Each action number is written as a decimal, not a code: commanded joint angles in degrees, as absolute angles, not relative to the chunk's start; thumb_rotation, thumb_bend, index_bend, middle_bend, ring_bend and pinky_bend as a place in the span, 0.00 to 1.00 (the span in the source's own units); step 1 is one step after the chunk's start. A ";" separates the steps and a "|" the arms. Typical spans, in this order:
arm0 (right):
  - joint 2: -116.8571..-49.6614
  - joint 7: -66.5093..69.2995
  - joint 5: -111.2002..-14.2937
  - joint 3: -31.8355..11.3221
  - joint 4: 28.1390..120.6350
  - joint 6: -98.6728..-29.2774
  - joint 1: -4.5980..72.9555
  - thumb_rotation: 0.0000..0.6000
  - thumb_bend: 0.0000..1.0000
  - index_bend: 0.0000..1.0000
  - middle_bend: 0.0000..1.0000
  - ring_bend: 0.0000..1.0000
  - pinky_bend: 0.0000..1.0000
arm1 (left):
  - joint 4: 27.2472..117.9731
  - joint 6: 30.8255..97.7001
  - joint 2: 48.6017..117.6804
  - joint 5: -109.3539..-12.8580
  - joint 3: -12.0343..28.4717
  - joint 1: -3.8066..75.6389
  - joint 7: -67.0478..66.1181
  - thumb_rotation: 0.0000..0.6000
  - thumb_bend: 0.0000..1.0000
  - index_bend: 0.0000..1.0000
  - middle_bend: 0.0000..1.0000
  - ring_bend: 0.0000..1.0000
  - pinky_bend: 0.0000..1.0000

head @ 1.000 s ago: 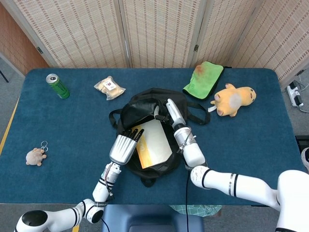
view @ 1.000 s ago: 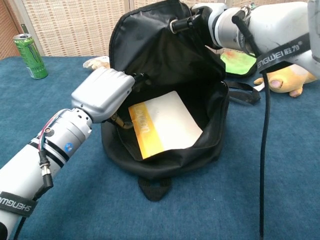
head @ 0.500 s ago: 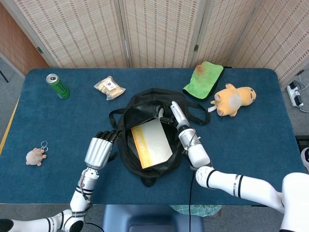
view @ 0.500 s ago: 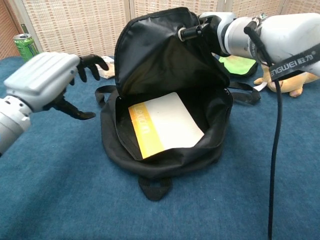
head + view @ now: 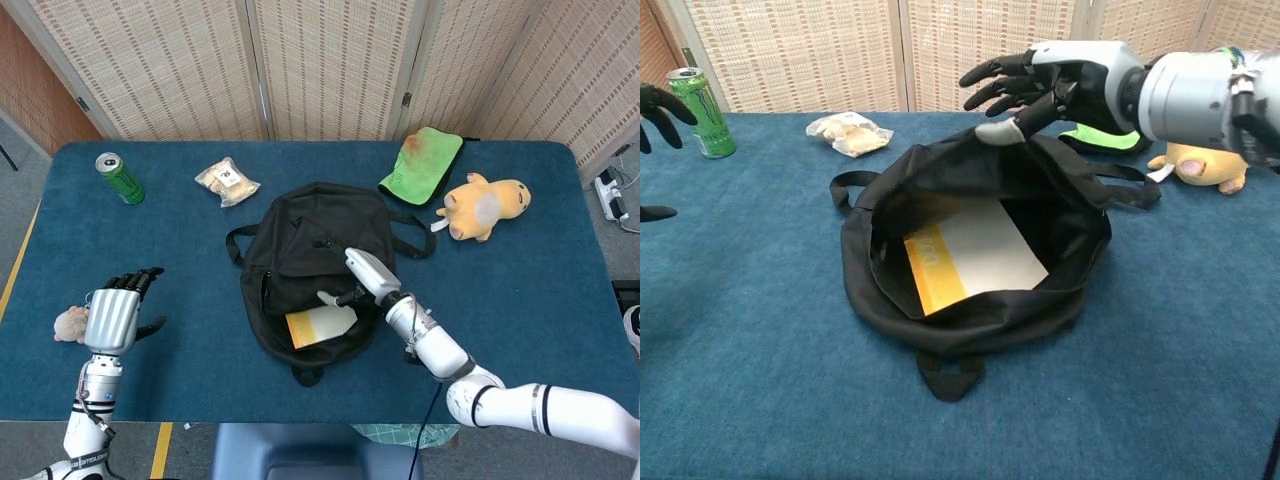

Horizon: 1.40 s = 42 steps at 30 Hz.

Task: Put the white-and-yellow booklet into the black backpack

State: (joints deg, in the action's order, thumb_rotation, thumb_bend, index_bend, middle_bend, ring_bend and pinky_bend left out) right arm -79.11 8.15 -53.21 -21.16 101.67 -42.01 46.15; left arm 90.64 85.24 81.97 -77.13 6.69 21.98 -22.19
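Lying inside black backpack (image 5: pixel 970 300), booklet (image 5: pixel 975 257) below right hand (image 5: pixel 1060 85), fingers spread, empty

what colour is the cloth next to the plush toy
The cloth is bright green with a reddish-brown stain near one end, clearest in the head view.

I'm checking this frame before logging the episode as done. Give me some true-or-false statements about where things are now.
1. The booklet lies inside the black backpack. True.
2. The right hand holds the booklet. False: its fingers are spread above the backpack, holding nothing.
3. The left hand is inside the backpack. False: it is open, off to the side above the table.
4. A green can stands upright on the table. True.
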 commanded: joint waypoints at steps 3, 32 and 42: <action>-72.62 10.11 -62.10 -18.22 107.98 -43.01 41.31 1.00 0.07 0.00 0.02 0.00 0.00 | 90.82 84.21 79.58 -74.81 7.62 20.54 -21.17 1.00 0.10 0.31 0.41 0.43 0.48; -63.55 0.90 -80.55 -0.21 97.50 -80.08 12.60 1.00 0.37 0.00 0.03 0.00 0.00 | 90.88 87.73 69.90 -75.31 2.60 9.24 -16.77 1.00 0.15 0.32 0.35 0.32 0.29; -63.67 4.35 -82.48 0.24 94.13 -85.01 7.84 1.00 0.37 0.00 0.03 0.00 0.00 | 93.89 88.86 67.53 -75.49 1.31 5.83 -16.39 1.00 0.14 0.25 0.30 0.27 0.22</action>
